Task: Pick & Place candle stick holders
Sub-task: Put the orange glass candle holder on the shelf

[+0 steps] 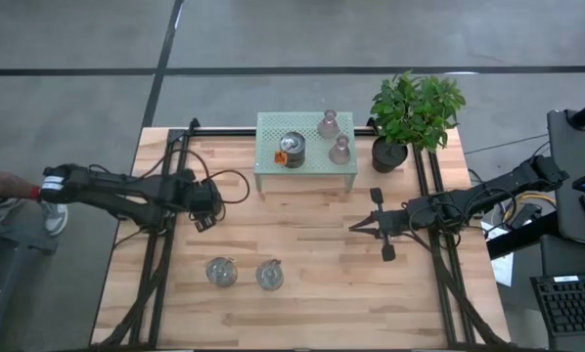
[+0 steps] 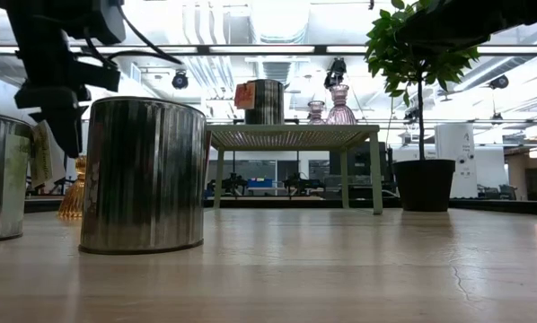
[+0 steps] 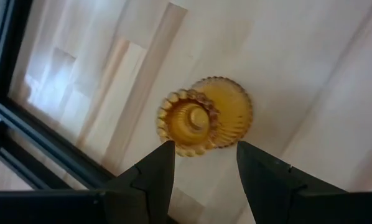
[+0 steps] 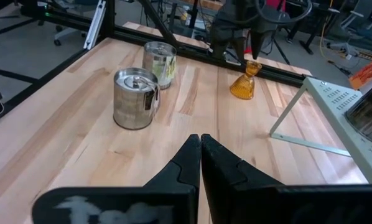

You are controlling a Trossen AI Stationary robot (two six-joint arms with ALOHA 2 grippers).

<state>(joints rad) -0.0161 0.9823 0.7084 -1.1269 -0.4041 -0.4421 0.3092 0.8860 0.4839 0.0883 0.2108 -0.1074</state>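
a: where is the amber holder (image 3: 201, 120) against the left gripper (image 3: 204, 163)?
b: straight under it. in the left wrist view the ribbed amber glass piece stands upright on the tabletop (image 1: 302, 293), seen from above, its scalloped rim in line with the gap between the jaws. the jaws are spread partway apart and touch nothing. the gripper (image 1: 203, 205) hangs near the tabletop's left edge, about midway down it.

a: and from the right wrist?
b: the same amber holder (image 4: 245, 80) shows as a small bottle shape with a flared foot, with the left gripper's dark fingers just above its neck.

a: the right gripper (image 4: 200, 152)?
b: its jaws are pressed together, holding nothing. it (image 1: 359, 225) sits over the right half of the tabletop, in front of the shelf (image 1: 306, 147).

a: the other holders?
b: two silvery round jars stand toward the front edge, left of centre: one (image 1: 221, 271) just beside the other (image 1: 269, 275), apart. both are shiny, fluted metal-looking cylinders. on the pale green mesh shelf at the back edge stand a third jar with an orange tag (image 1: 292, 150) and two pale pink glass holders, one (image 1: 329, 124) near the shelf's back, one (image 1: 339, 150) nearer its front right.

a: anything else?
b: a potted plant (image 1: 410, 112) in a dark pot at the back right corner, just beside the shelf.
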